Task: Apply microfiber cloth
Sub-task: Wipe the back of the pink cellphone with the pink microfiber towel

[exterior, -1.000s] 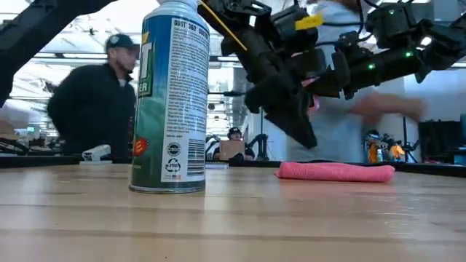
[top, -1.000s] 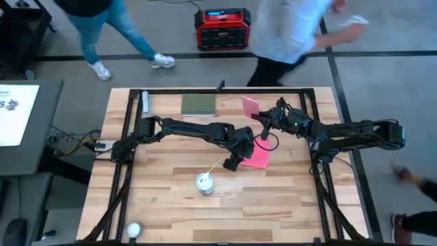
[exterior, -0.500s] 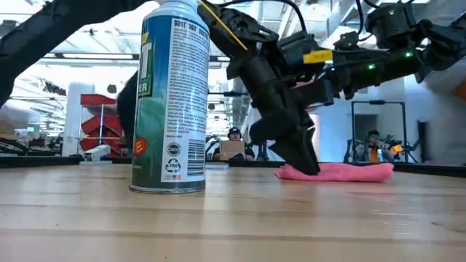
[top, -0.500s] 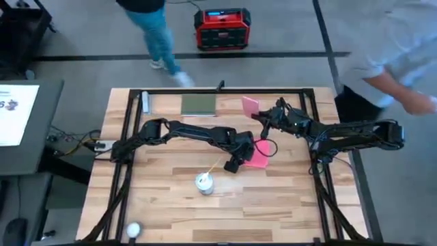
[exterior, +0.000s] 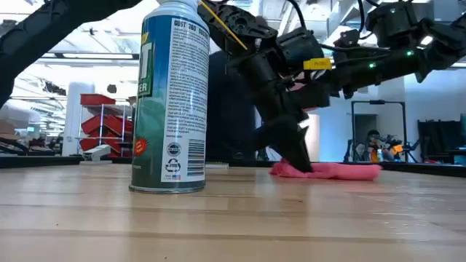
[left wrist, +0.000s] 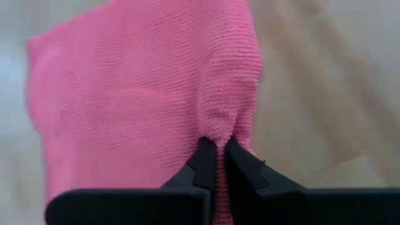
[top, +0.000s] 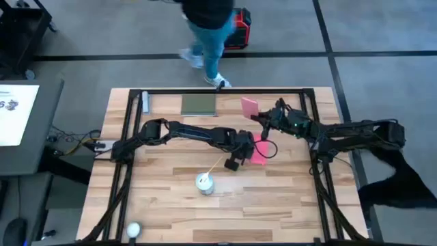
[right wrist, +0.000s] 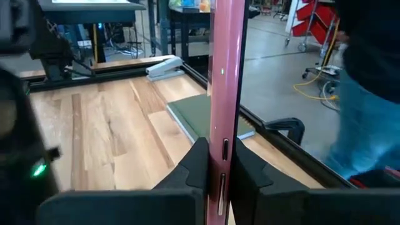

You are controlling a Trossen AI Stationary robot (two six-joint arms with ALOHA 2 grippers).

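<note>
Overhead camera straight down on table (top: 164, 205), low camera level at tabletop, wrist cameras close, perhaps blurred backgrounds.

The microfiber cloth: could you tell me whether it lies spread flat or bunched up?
Bunched at one edge. The left tool is shut on a raised pinch of the microfiber cloth, and the rest lies low on the table.

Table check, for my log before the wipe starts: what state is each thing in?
Microfiber cloth: lying on the table, one edge pinched.
Left gripper: shut on the cloth.
Phone: held edge-on, off the table.
Right gripper: shut on the phone.
Spray can: upright, straw attached.
Green pad: lying flat.
</note>
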